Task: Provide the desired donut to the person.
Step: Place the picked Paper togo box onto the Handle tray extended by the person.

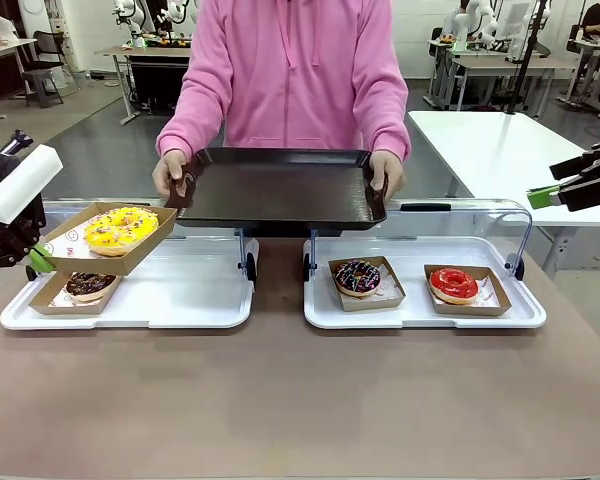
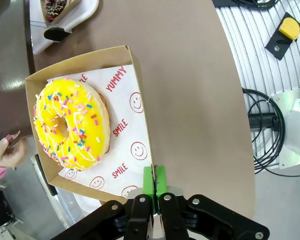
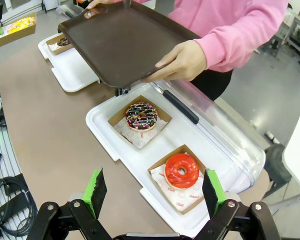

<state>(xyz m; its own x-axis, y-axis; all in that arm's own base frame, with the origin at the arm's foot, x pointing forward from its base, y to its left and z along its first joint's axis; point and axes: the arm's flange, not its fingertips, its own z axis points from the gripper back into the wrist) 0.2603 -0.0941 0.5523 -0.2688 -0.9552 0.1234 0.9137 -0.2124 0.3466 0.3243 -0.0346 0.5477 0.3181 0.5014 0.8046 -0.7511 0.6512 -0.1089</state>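
My left gripper (image 1: 38, 262) is shut on the rim of a cardboard box (image 2: 137, 117) that holds a yellow sprinkled donut (image 1: 120, 228), lifted above the left white tray (image 1: 170, 300). Seen from the left wrist, the green pads (image 2: 149, 181) pinch the box wall beside the yellow donut (image 2: 70, 130). The person (image 1: 295, 70) in a pink hoodie holds a dark serving tray (image 1: 280, 190) with both hands at the far side. My right gripper (image 1: 555, 182) hovers open at the right edge, high up to the right of the red donut (image 3: 181, 170).
A chocolate donut (image 1: 88, 285) in its box stays on the left white tray. The right white tray (image 1: 420, 315) carries a chocolate sprinkled donut (image 1: 357, 277) and a red glazed donut (image 1: 453, 284). Clear lids (image 1: 460, 215) stand open behind both trays. Brown tabletop lies bare in front.
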